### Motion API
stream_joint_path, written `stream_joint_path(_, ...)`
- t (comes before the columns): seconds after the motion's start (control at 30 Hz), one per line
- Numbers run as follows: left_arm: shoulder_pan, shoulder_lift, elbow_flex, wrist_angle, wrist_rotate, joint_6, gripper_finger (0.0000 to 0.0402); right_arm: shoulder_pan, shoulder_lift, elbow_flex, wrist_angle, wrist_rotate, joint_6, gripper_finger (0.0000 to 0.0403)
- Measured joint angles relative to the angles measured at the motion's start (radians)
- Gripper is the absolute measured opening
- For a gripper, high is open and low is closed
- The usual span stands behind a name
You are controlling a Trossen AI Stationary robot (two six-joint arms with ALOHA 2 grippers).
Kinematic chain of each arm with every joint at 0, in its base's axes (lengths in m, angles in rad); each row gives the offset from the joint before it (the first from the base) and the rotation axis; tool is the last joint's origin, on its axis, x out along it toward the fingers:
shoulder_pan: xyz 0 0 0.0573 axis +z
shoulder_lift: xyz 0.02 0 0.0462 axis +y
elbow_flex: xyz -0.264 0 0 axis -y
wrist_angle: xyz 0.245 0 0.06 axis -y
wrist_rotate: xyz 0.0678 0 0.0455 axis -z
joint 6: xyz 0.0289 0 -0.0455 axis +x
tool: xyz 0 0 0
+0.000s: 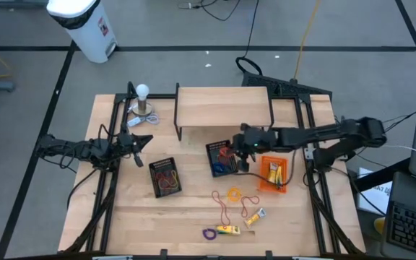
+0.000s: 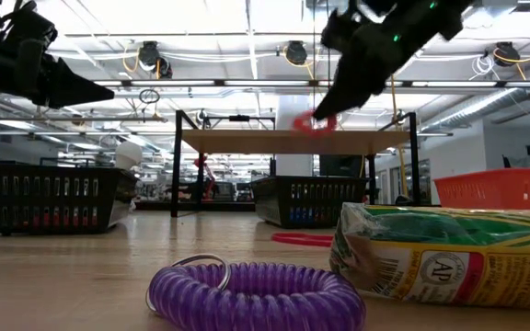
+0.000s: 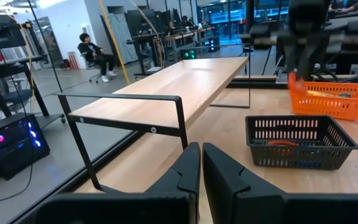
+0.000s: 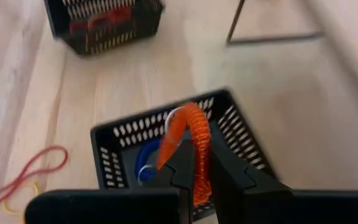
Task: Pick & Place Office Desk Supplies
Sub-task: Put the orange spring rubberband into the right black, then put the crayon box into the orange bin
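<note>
Your right gripper (image 4: 194, 163), jaws clamped on an orange coil (image 4: 191, 140), hangs above the middle black basket (image 1: 221, 157); left gripper (image 3: 200, 163), shut empty, waits well left of it.

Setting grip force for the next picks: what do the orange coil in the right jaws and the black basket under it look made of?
Orange coil: looks like springy plastic cord, semi-glossy, wound in tight spiral turns, probably a wrist coil. Black basket: apparently rigid matte plastic or coated metal mesh, its walls slotted evenly; which one, I cannot tell.
</note>
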Motion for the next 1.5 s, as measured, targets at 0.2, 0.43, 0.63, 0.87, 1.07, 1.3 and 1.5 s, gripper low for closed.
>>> stream_joint_path(0.2,0.000,0.000,0.000,0.000,0.000,-0.003,0.0021,-0.004,0.128,0.002,0.030,-0.048,0.026,0.0018)
stream_joint_path(0.43,0.000,0.000,0.000,0.000,0.000,-0.004,0.0021,-0.004,0.225,0.002,0.077,-0.081,0.028,0.0019)
stream_joint_path(0.63,0.000,0.000,0.000,0.000,-0.007,-0.014,0.0021,0.004,0.253,0.002,0.125,-0.097,0.027,0.0070)
stream_joint_path(0.87,0.000,0.000,0.000,0.000,-0.008,-0.017,0.0021,0.000,0.220,0.002,0.124,-0.097,0.083,0.0185)
stream_joint_path(1.07,0.000,0.000,0.000,0.000,-0.008,-0.018,0.0021,0.000,0.103,0.002,0.111,-0.071,0.067,0.0216)
stream_joint_path(1.3,0.000,0.000,0.000,0.000,-0.032,-0.020,0.0021,-0.006,-0.209,0.002,0.109,-0.128,-0.099,0.0161)
stream_joint_path(1.5,0.000,0.000,0.000,-0.001,-0.031,-0.022,0.0021,-0.025,-0.492,0.002,0.079,-0.126,-0.113,0.0055)
